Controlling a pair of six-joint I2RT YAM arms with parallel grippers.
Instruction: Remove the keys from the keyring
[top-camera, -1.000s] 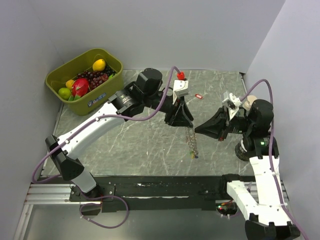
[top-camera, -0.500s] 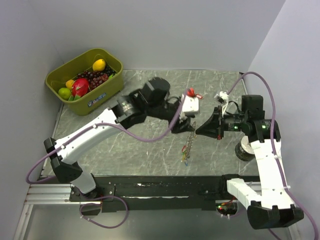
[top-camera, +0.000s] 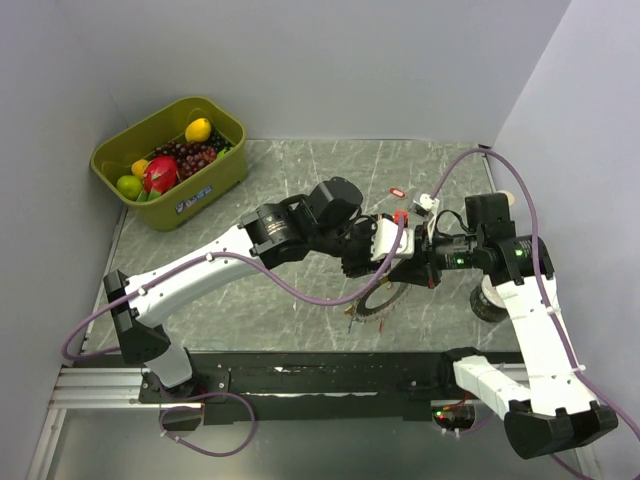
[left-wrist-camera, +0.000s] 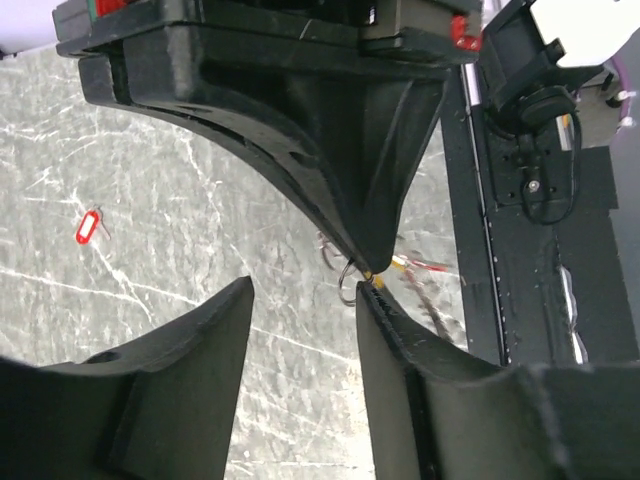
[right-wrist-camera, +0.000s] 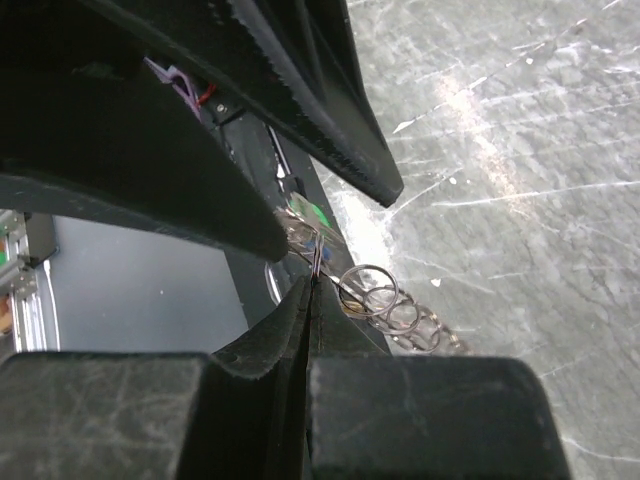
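The keyring, a loop of silvery beaded chain with tiny coloured keys, hangs low near the table's front edge. My right gripper is shut on it. In the right wrist view its closed tips pinch a thin piece of it, with several small split rings beside them and green and blue keys just beyond. My left gripper is open. In the left wrist view its fingers straddle the right gripper's tip without holding anything. One red key lies loose on the table, also in the left wrist view.
An olive bin of fruit stands at the back left. A black rail runs along the table's front edge, right below the hanging chain. A dark round object sits by the right arm.
The left gripper came down beside the right gripper and has opened, letting go of the chain. The right gripper moved lower and now holds the keyring, which has shifted nearer the front edge.
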